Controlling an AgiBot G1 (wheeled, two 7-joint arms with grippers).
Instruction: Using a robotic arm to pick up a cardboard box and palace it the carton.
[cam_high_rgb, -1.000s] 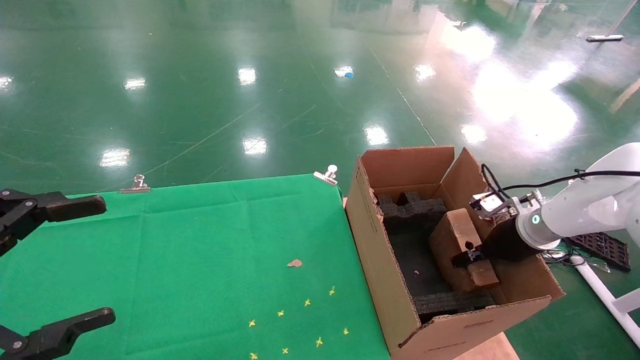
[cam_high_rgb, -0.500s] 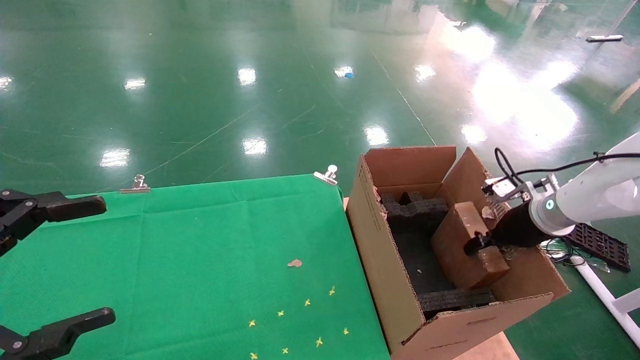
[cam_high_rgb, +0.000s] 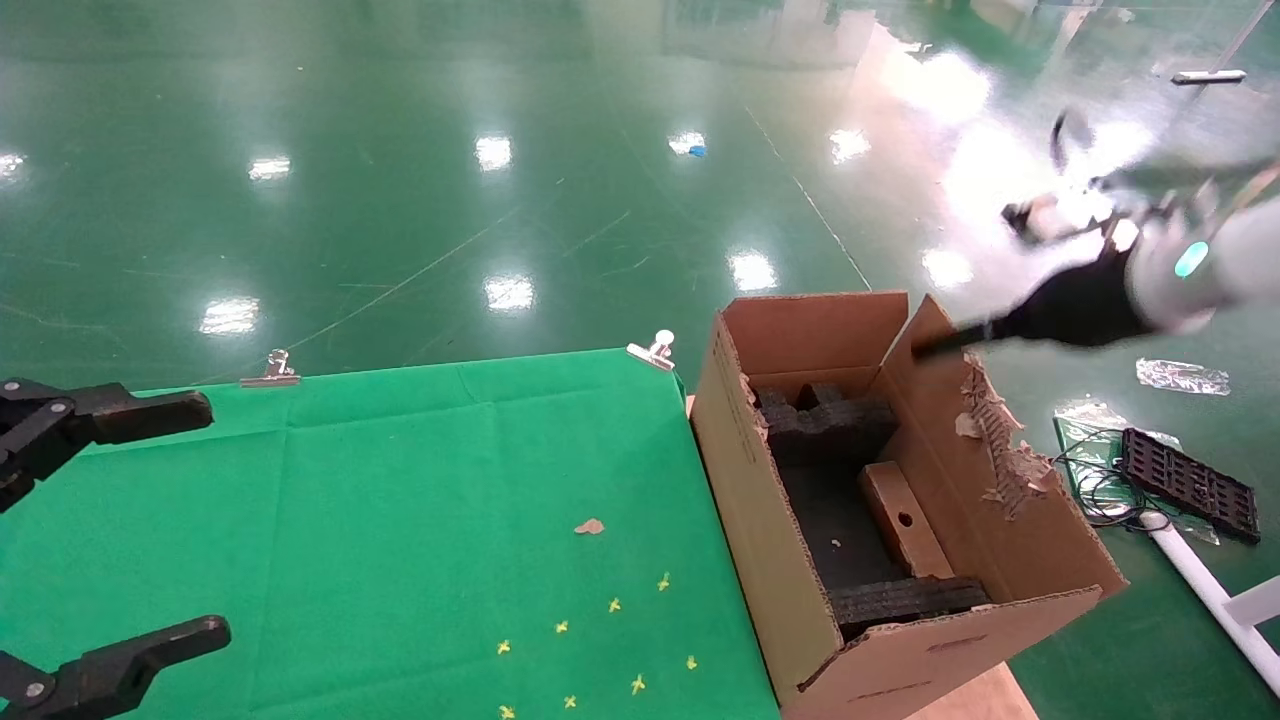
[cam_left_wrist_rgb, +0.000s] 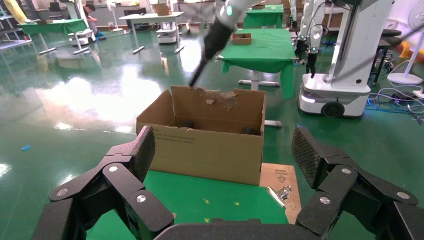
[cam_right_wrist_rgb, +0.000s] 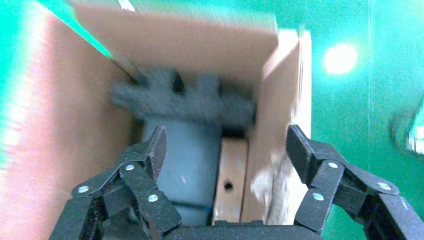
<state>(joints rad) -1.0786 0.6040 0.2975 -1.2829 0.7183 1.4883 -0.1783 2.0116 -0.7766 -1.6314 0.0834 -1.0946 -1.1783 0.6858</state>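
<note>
Head view: the box (cam_high_rgb: 903, 520) lies inside the carton (cam_high_rgb: 770, 560), standing on a long edge against the right wall, its round hole facing up, between the two black foam pads (cam_high_rgb: 822, 425); nothing grips it; the right gripper (cam_high_rgb: 950, 342) is blurred, up above the carton's torn right flap (cam_high_rgb: 1000, 450), well clear of the box; whether its jaws are parted cannot be told here; the left gripper (cam_high_rgb: 150, 520) is parked over the green cloth (cam_high_rgb: 430, 500) at the left edge, its jaws spread wide and empty.

Left wrist view: the left gripper (cam_left_wrist_rgb: 222, 155) shows both fingers wide apart with nothing between them; beyond them the carton (cam_left_wrist_rgb: 205, 145) stands past the cloth's edge, and the right arm (cam_left_wrist_rgb: 215, 35) slants above its ragged flap; the box is hidden inside.

Right wrist view: the right gripper (cam_right_wrist_rgb: 225, 150) hangs over the open carton (cam_right_wrist_rgb: 65, 120), its fingers (cam_right_wrist_rgb: 145, 155) released and spread with nothing held; below them the box (cam_right_wrist_rgb: 229, 180) sits in the carton beside the wall, short of the far foam pad (cam_right_wrist_rgb: 185, 100).

By my reading the placing is done: the box is in, the grip let go; what may be left is only for the right arm to get clear.
</note>
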